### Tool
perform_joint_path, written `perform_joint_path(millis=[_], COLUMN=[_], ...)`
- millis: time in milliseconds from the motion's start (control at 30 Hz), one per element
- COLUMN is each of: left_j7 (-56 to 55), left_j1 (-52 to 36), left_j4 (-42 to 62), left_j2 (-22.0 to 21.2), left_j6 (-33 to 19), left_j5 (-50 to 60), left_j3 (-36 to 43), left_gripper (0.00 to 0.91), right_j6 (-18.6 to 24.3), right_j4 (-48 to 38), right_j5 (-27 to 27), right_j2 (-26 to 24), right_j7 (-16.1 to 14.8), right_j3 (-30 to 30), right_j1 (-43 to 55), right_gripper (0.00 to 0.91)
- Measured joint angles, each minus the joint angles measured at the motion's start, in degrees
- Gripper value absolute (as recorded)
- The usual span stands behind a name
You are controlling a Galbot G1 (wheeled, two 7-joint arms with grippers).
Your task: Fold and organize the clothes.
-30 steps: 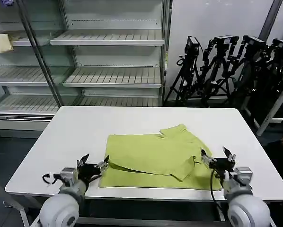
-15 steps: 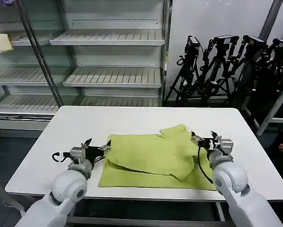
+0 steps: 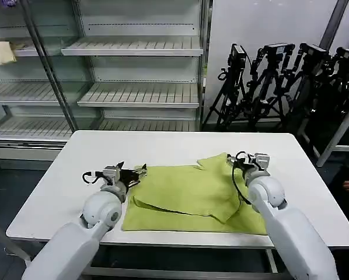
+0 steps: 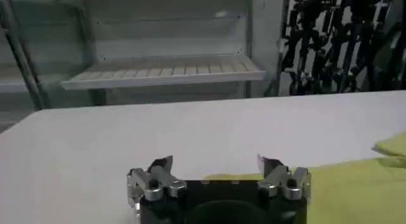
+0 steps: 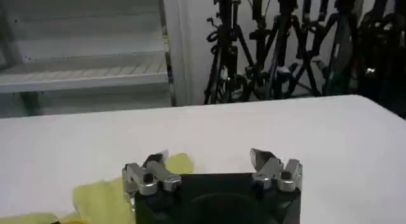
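White table [image 3: 163,146], empty shelving [image 3: 133,93], black tripods [image 3: 279,87].

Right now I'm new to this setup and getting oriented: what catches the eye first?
The lime T-shirt, partly folded, lies on the white table. The left claw sits open at its far left corner and the right claw open at its far right corner. Black tripods crowd the wall behind.

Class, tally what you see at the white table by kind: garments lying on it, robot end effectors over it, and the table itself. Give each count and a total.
Lime T-shirt: 1
End effectors, left end effector and right end effector, both open: 2
White table: 1
Total: 4
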Motion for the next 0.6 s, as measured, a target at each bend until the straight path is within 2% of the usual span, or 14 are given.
perform_joint_path(millis=[600], left_j7=[-0.17], left_j1=[-5.10], left_j4=[8.16], left_j2=[-1.51], left_j6=[0.13], left_j5=[-2.93], left_j3=[4.81], left_gripper=[0.907], right_j6=[-0.06], right_j4=[-12.80], right_j5=[1.29], right_j2=[4.27], right_j7=[-1.46], right_j3=[-4.75], right_j1=[7.24], right_gripper=[0.907])
